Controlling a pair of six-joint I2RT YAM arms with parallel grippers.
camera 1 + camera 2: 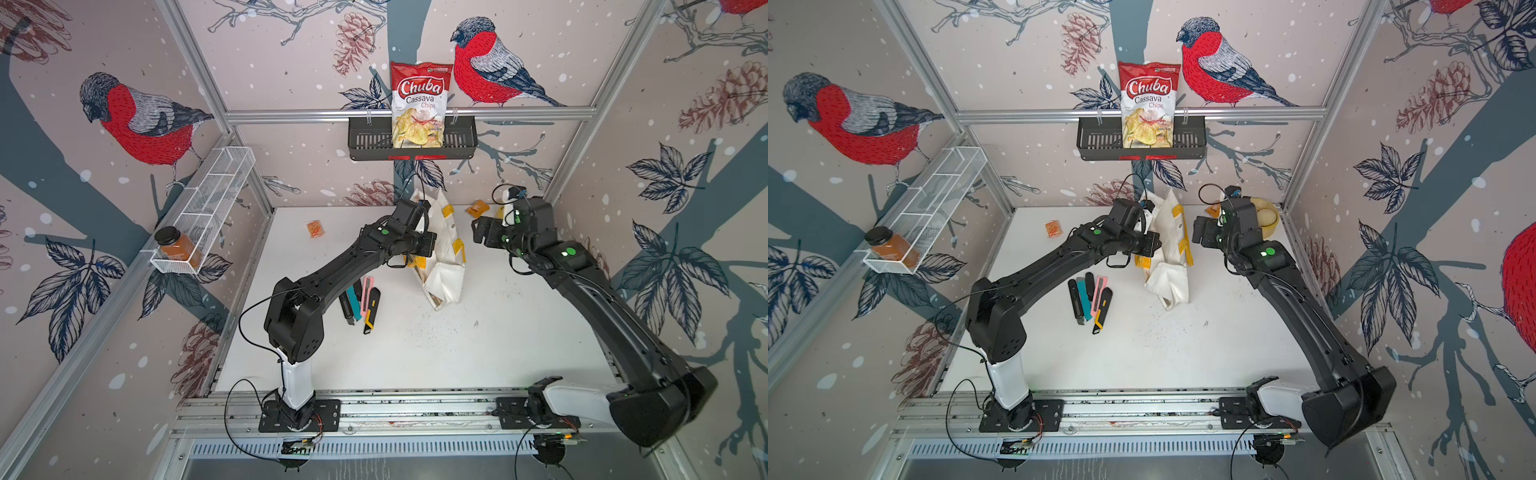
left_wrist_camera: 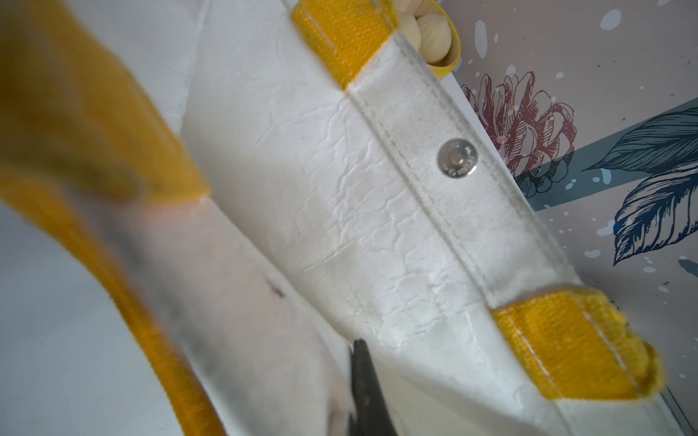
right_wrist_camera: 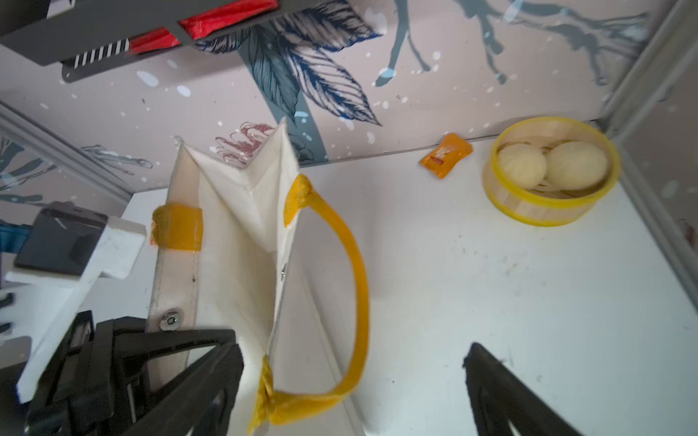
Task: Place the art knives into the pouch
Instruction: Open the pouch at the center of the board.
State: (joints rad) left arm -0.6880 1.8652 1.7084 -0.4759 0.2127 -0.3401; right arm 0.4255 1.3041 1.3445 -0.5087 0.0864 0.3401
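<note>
1. left pincer [image 1: 428,245] is clamped on the pouch [image 1: 444,274] rim and holds it up at the back. right pincer [image 1: 477,233] gapes wide beside it, empty.
2. the knives [image 1: 1090,301] lie bunched on the worktop [image 1: 498,332] near the pouch; i cannot tell which is the art knife.
3. risk: the crinkly white fabric looks limp, so the mouth may fold shut or slip from the pinch.
4. risk: the slim, smooth plastic knives touch, so lifting one may drag a neighbour.
5. handles are yellow webbing; a metal snap [image 2: 457,163] sits on the rim.
</note>
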